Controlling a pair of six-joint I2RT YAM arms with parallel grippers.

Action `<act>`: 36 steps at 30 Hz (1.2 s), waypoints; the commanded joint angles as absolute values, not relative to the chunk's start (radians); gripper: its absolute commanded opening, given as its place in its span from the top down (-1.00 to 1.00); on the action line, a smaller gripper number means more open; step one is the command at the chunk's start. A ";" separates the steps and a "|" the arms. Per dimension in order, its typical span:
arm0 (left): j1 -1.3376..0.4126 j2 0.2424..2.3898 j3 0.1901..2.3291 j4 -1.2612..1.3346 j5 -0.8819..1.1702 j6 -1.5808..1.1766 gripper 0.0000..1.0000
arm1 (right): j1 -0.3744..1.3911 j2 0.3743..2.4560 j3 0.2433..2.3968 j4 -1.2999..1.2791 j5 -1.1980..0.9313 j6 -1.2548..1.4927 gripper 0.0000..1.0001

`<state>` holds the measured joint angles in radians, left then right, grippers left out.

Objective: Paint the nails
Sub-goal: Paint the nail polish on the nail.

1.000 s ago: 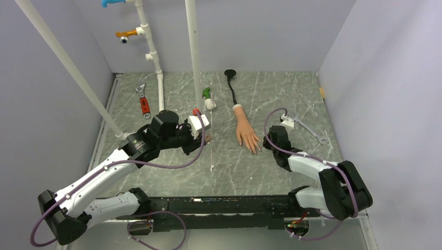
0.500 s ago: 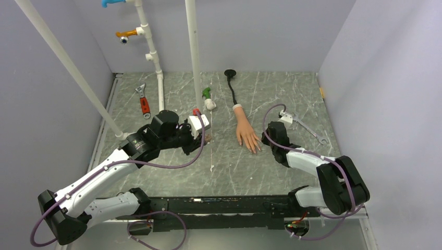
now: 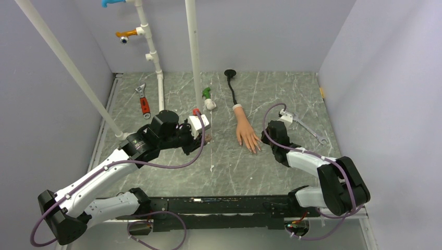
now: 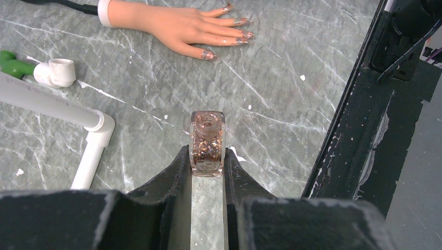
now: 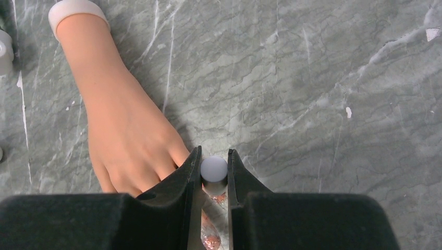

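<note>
The peach mannequin hand (image 3: 244, 129) lies palm down mid-table, with its black stem running to the back. Its nails (image 4: 237, 30) carry copper glitter in the left wrist view. My left gripper (image 3: 207, 137) is shut on the open clear polish bottle (image 4: 207, 140), full of copper glitter polish, left of the hand. My right gripper (image 3: 267, 141) is at the fingertips, shut on the white brush cap (image 5: 214, 169). The cap hangs just right of the hand (image 5: 120, 130), above a glittered nail (image 5: 211, 241). The brush tip is hidden.
White PVC pipes (image 3: 194, 52) rise at the back left, and one lies near the bottle (image 4: 52, 101). A red-handled wrench (image 3: 143, 102), a green-and-white fitting (image 3: 208, 98) and a silver wrench (image 3: 307, 127) lie on the table. A black rail (image 3: 224, 203) runs along the near edge.
My right gripper has shifted slightly back and left with the cap, closer to the fingertips. The left arm and the bottle have not moved.
</note>
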<state>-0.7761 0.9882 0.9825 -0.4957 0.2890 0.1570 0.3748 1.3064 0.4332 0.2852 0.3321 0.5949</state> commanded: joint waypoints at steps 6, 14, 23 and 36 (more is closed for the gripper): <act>-0.782 0.981 1.030 -0.472 0.276 0.166 1.00 | 0.371 1.260 0.404 0.287 0.330 0.620 1.00; -0.781 0.984 1.029 -0.471 0.270 0.167 1.00 | 0.371 1.219 0.364 0.273 0.326 0.627 1.00; -0.781 0.989 1.029 -0.472 0.269 0.167 1.00 | 0.372 1.185 0.340 0.290 0.291 0.636 1.00; -0.781 1.000 1.030 -0.473 0.272 0.167 1.00 | 0.373 1.172 0.347 0.301 0.298 0.622 1.00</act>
<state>-0.7761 0.9939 0.9825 -0.4961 0.2783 0.1635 0.3748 1.1908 0.3420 0.2703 0.2859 0.6220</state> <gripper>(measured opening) 0.222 0.172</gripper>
